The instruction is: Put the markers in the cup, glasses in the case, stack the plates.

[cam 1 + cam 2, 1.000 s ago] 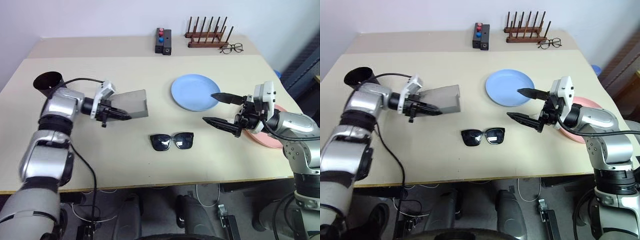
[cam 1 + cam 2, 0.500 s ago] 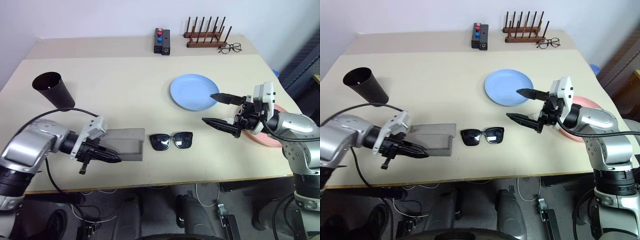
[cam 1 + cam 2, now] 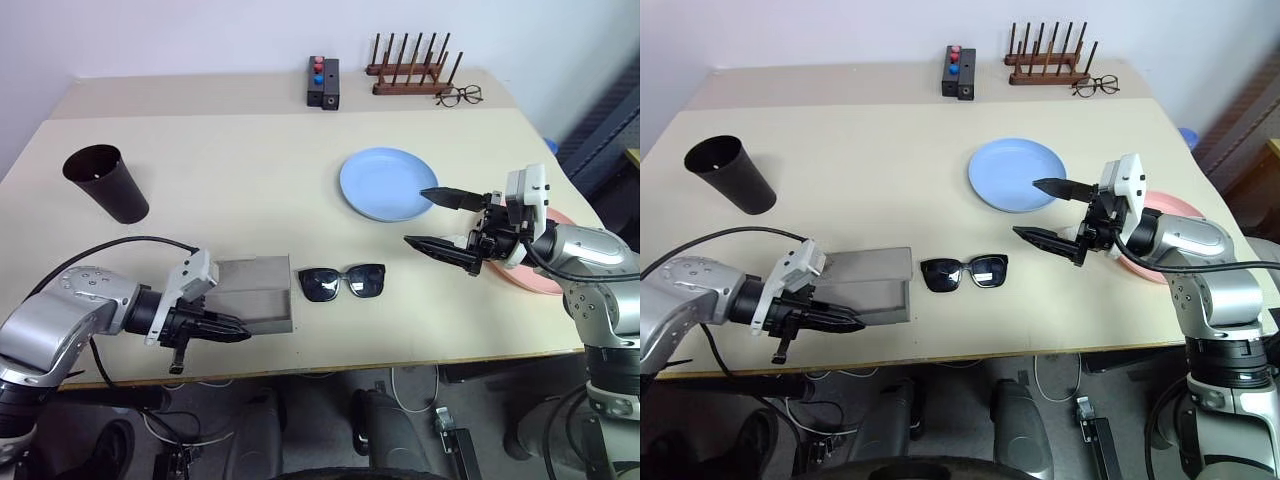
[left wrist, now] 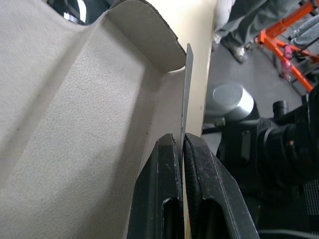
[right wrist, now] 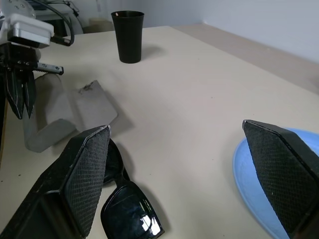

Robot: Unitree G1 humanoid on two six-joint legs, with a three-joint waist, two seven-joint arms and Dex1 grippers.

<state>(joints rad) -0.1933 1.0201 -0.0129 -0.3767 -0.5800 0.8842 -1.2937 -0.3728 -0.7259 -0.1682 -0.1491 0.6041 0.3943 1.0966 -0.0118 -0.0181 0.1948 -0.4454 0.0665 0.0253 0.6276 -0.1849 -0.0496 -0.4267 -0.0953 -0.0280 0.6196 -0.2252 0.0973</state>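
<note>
At seven o'clock on the surface (image 3: 230,180), the left pincer (image 3: 238,330) pinched the case (image 3: 255,300) beside the glasses (image 3: 342,282); the right pincer (image 3: 432,217), spread wide, apparently must grasp the glasses next.

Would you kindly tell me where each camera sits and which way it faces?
Left eye: on the head, looking down over the table, both arms showing.
Right eye: beside it, same scene.
Left wrist: along the left gripper, shut on the case.
Right wrist: along the open right gripper toward the sunglasses and cup.
Both wrist views share the case.
</note>
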